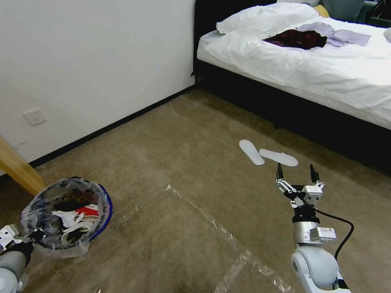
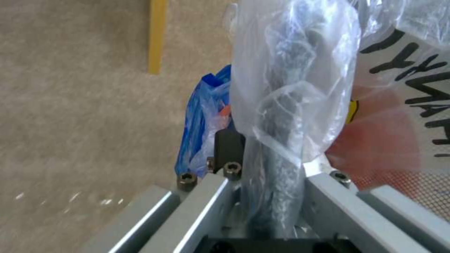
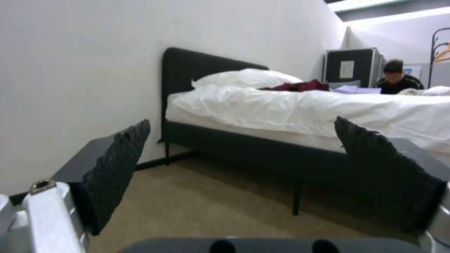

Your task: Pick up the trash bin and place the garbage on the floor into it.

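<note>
Overhead, the left gripper (image 1: 34, 235) grips the near rim of the trash bin (image 1: 67, 215) at lower left, with white and red garbage (image 1: 79, 217) inside. On the right, the right gripper (image 1: 297, 175) hangs above the floor (image 1: 183, 175), jaws wide and empty, near two white slippers (image 1: 266, 154) beside the bed (image 1: 309, 61).

Left wrist view — jaws clamped on the bin's bag-wrapped rim (image 2: 281, 133).

Right wrist view — black fingers (image 3: 117, 165) spread wide, facing the bed (image 3: 290, 109).

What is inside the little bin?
Inside the trash bin lie crumpled white papers, a red wrapper and something dark. Whatever sits underneath is covered. The left gripper holds its rim.
</note>
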Motion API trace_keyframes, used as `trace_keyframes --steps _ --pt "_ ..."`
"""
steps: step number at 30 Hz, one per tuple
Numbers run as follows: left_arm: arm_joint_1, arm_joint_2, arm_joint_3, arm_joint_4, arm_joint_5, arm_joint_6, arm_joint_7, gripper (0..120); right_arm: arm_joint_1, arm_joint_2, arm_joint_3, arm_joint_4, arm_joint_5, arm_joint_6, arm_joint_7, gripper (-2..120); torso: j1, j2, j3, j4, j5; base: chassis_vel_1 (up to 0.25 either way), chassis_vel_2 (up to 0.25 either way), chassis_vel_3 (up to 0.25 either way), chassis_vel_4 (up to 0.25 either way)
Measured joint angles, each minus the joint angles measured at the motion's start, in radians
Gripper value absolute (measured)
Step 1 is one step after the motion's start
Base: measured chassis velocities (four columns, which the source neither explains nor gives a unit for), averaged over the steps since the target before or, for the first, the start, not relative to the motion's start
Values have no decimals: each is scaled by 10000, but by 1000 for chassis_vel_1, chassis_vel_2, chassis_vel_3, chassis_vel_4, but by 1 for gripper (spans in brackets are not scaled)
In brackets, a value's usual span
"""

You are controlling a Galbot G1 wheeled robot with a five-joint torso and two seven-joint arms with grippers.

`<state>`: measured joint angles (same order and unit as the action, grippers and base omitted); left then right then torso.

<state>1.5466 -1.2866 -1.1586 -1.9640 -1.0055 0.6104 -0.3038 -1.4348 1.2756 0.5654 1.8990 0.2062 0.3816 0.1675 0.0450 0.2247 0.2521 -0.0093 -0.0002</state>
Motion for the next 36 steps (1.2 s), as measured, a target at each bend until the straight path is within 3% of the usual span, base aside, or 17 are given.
trace_keyframes --steps 36 --pt "-41 -47 134 -107 4 -2 -42 0 145 34 -141 -180 -39 237 66 100 0 -3 3 0 4 -170 175 176 -173"
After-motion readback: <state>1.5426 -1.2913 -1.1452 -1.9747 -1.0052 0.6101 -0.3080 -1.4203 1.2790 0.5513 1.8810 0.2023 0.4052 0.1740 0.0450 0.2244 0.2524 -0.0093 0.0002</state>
